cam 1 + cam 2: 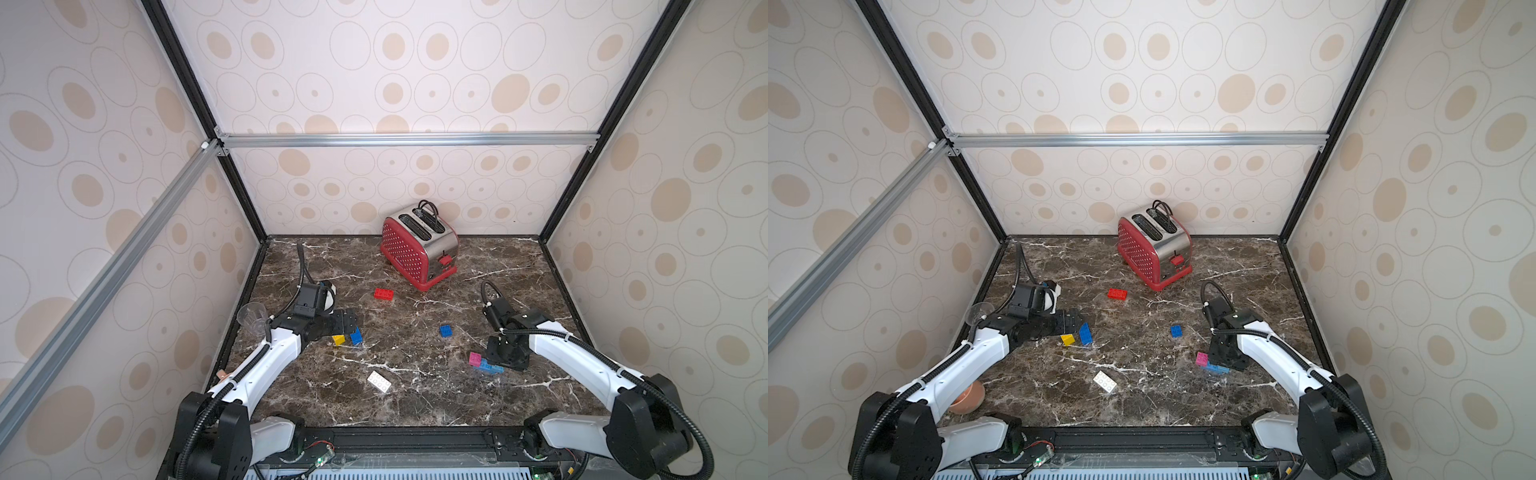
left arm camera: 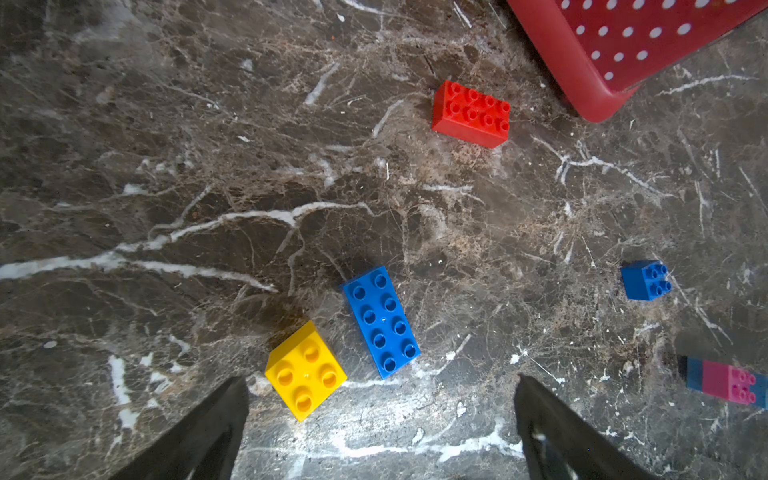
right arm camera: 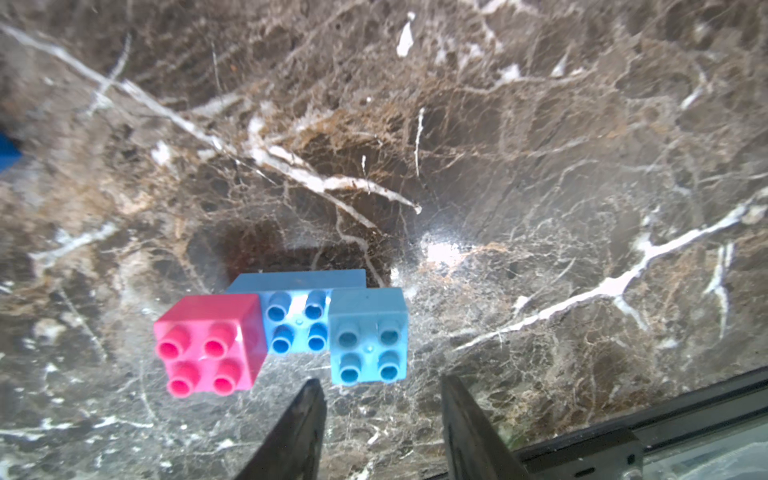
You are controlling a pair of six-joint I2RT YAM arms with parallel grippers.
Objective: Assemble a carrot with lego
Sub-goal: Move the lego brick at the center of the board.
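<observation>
The carrot is a joined piece here: a pink brick (image 3: pixel 208 345) and a light blue brick (image 3: pixel 368 334) sit on a longer blue brick (image 3: pixel 295 322). It lies at the table's right (image 1: pixel 484 365). My right gripper (image 3: pixel 380 379) hangs just behind its light blue end, jaws apart and holding nothing. Loose lego lies around: a yellow brick (image 2: pixel 305 370) and a long blue brick (image 2: pixel 380 322) just ahead of my left gripper (image 2: pixel 382 378), which is wide open and empty. Farther off are a red brick (image 2: pixel 471 114), a small dark blue brick (image 2: pixel 646 280) and a white brick (image 1: pixel 378 381).
A red dotted toaster (image 1: pixel 417 249) stands at the back middle of the marble table (image 1: pixel 415 403). A clear glass (image 1: pixel 252 318) stands at the left edge by my left arm. A terracotta bowl (image 1: pixel 967 398) shows under that arm near the front left.
</observation>
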